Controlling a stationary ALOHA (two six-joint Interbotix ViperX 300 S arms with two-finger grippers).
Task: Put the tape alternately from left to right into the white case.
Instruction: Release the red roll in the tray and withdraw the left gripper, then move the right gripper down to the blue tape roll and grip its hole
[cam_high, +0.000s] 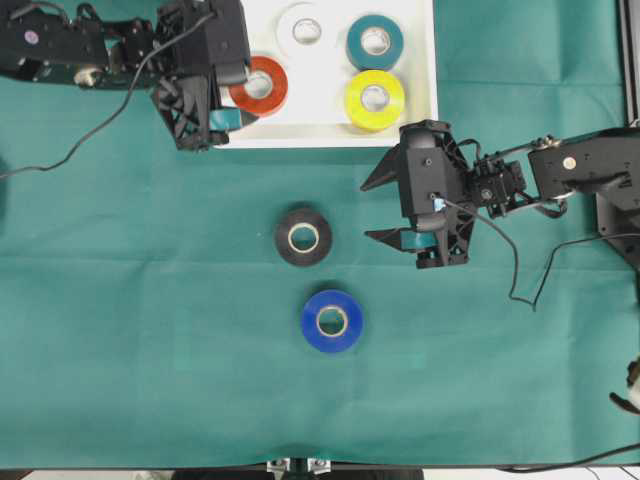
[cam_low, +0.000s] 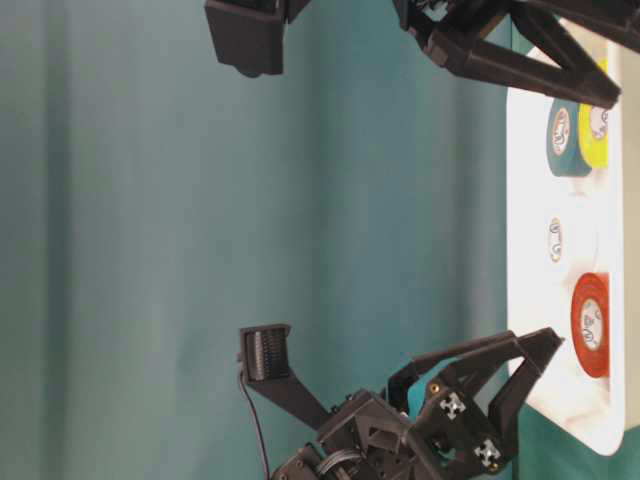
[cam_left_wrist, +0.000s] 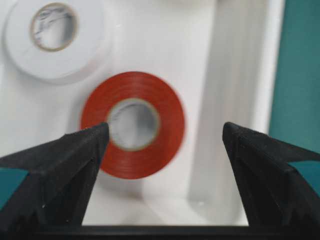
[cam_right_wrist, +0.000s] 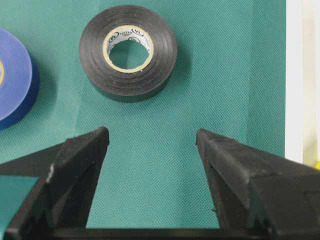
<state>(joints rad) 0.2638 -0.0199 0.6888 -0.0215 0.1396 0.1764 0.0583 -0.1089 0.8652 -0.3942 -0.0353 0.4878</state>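
The white case (cam_high: 420, 120) lies at the top of the overhead view and holds the red-orange tape (cam_high: 260, 86), the white tape (cam_high: 306, 31), the teal tape (cam_high: 375, 41) and the yellow tape (cam_high: 374, 99). The black tape (cam_high: 303, 237) and the blue tape (cam_high: 332, 320) lie flat on the green cloth. My left gripper (cam_high: 238, 97) hangs open at the case's front left corner. The red-orange tape (cam_left_wrist: 150, 160) rests on the case floor just beyond its tips, untouched. My right gripper (cam_high: 368, 210) stands open and empty to the right of the black tape (cam_right_wrist: 160, 55).
Green cloth (cam_high: 150, 300) covers the table. The case's raised rim (cam_left_wrist: 275, 75) runs beside my left gripper's right finger. Cables (cam_high: 520, 290) trail from both arms over the cloth. The blue tape (cam_right_wrist: 15, 85) shows at the right wrist view's left edge.
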